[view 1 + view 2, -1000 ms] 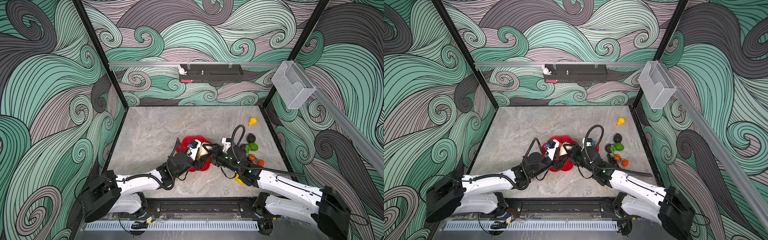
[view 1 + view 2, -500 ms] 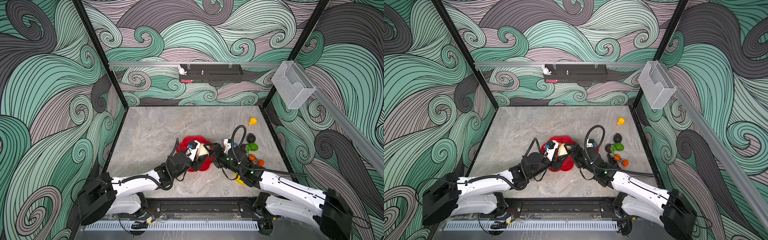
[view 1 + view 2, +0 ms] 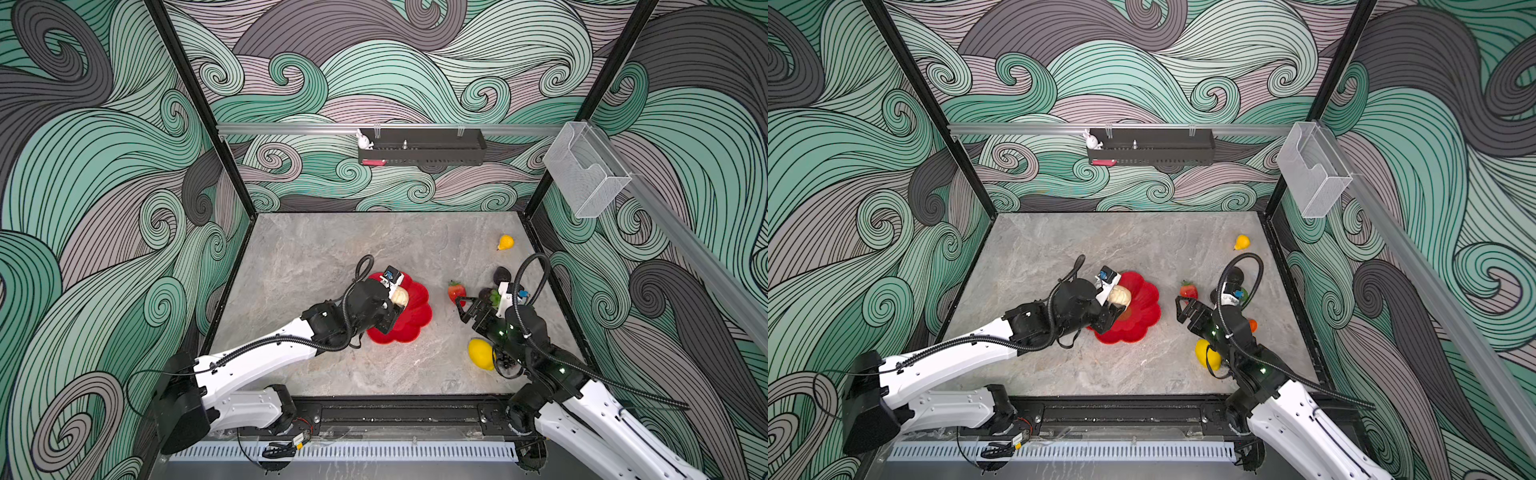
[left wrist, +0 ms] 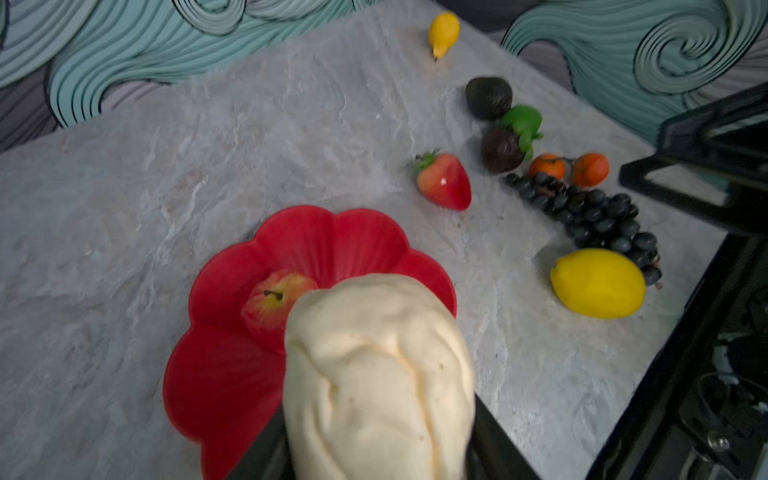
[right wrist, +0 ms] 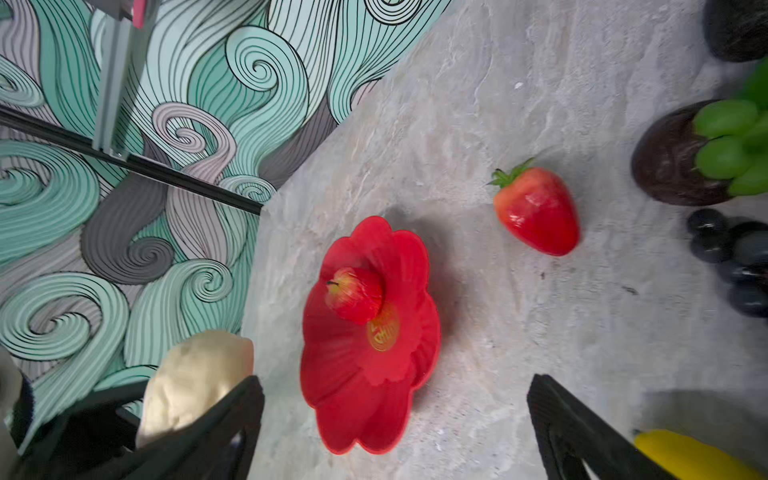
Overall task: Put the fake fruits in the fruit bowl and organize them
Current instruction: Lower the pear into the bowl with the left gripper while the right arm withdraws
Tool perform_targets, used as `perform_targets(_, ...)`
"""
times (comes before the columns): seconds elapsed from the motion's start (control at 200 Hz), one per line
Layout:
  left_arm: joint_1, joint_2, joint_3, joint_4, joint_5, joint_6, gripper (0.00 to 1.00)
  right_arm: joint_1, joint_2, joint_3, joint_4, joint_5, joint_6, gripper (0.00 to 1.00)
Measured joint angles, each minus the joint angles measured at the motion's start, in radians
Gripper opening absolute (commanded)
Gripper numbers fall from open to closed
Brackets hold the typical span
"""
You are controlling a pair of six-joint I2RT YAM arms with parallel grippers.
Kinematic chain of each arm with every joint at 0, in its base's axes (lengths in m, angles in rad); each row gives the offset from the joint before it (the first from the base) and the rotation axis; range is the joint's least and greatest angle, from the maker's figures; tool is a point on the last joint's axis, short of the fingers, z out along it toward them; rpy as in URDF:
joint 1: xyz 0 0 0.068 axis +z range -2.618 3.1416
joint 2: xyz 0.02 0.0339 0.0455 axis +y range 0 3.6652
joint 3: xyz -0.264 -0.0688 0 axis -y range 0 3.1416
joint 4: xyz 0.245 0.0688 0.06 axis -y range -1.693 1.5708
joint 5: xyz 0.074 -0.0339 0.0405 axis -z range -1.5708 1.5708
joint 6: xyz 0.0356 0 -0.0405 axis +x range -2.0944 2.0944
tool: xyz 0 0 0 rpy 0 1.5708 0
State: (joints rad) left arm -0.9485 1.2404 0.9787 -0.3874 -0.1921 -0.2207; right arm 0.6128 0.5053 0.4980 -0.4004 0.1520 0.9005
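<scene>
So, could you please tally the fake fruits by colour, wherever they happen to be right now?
Red: 2 (apple, strawberry)
Yellow: 2 (lemon, small pear-shaped fruit)
Orange: 2 (tiny oranges)
Green: 1 (green fruit)
Dark: 3 (avocado, brown fruit, grape bunch)
Beige: 1 (pear)
Total: 11

Lit evenly, brightly, from overhead. Cast soft shadows beside the fruit bowl. Glinted on the strawberry. Blurred the near pear and wrist-view edges; looked sharp in both top views.
</scene>
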Motion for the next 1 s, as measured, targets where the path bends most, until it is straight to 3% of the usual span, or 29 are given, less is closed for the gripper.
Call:
perform_targets(0.465,0.130,0.447,0.484,-0.630,0.158,0.060,0.52,0.000,-0.226,-0.130,-0.139,0.032,-0.245,1.00)
perform_targets(0.685,0.152,0.573,0.530,-0.743,0.201,0.082,0.54,0.000,-0.311,-0.192,-0.166,0.065,-0.295,1.00)
perform_targets(1.001,0.206,0.672,0.566,-0.772,0.243,0.099,0.55,0.000,-0.359,-0.204,-0.166,0.081,-0.322,1.00)
